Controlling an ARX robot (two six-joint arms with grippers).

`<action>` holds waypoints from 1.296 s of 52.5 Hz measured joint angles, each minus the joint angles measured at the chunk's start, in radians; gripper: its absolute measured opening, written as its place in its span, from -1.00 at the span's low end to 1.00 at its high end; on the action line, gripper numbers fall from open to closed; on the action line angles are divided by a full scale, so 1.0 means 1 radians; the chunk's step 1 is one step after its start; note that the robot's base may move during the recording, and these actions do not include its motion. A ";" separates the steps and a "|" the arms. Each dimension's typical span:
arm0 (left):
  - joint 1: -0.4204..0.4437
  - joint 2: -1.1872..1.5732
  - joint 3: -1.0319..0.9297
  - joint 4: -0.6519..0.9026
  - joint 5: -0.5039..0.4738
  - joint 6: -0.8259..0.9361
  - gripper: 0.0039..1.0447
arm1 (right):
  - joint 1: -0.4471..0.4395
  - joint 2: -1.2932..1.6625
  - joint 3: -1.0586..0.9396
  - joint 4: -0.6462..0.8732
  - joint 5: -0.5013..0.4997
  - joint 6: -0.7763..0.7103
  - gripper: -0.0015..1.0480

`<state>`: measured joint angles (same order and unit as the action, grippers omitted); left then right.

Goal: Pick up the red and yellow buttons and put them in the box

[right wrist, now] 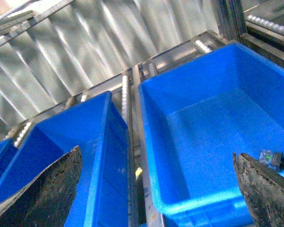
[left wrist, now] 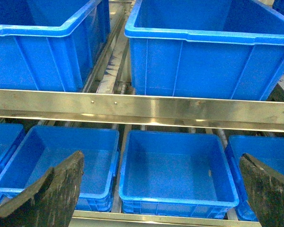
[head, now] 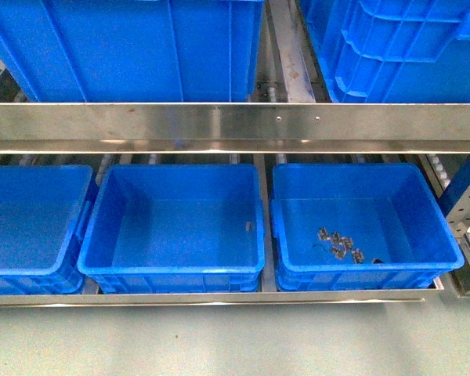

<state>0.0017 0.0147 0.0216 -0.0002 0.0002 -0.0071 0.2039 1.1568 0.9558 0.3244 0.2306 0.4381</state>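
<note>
1. Front view shows small grey parts (head: 341, 244) lying in the right bin (head: 446, 227); whether they are buttons cannot be told.
2. Middle bin (head: 94, 235) sits beside it.
3. Left gripper (left wrist: 161, 189) and right gripper (right wrist: 156, 184) both gape wide, holding nothing.

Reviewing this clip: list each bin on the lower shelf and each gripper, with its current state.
Left lower bin: empty as far as the visible part shows.
Middle lower bin: nearly empty, one small dark speck by its right wall.
Right lower bin: holds a cluster of small grey metal parts; no red or yellow buttons visible.
Left gripper: open, holding nothing.
Right gripper: open, holding nothing, above the bins.
</note>
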 joint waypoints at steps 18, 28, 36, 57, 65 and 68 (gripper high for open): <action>0.000 0.000 0.000 0.000 0.000 0.000 0.85 | 0.331 -0.518 -0.288 -0.114 0.408 -0.095 0.86; 0.000 0.000 0.000 0.000 0.000 0.000 0.85 | 0.602 -0.640 -0.457 -0.030 0.723 -0.174 0.86; 0.000 0.000 0.000 0.000 0.000 0.000 0.85 | 0.713 -0.573 -0.623 0.251 0.855 -0.365 0.86; 0.000 0.000 0.000 0.000 -0.001 0.000 0.85 | 0.484 -0.818 -0.756 -0.137 0.465 -0.460 0.25; 0.000 0.000 0.000 0.000 0.000 0.000 0.85 | 0.256 -0.961 -0.821 -0.276 0.207 -0.451 -0.45; 0.000 0.000 0.000 0.000 -0.001 0.000 0.85 | 0.200 -0.990 -0.832 -0.287 0.153 -0.449 -0.66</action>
<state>0.0017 0.0147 0.0216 -0.0002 -0.0006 -0.0074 0.4038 0.1673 0.1234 0.0376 0.3832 -0.0113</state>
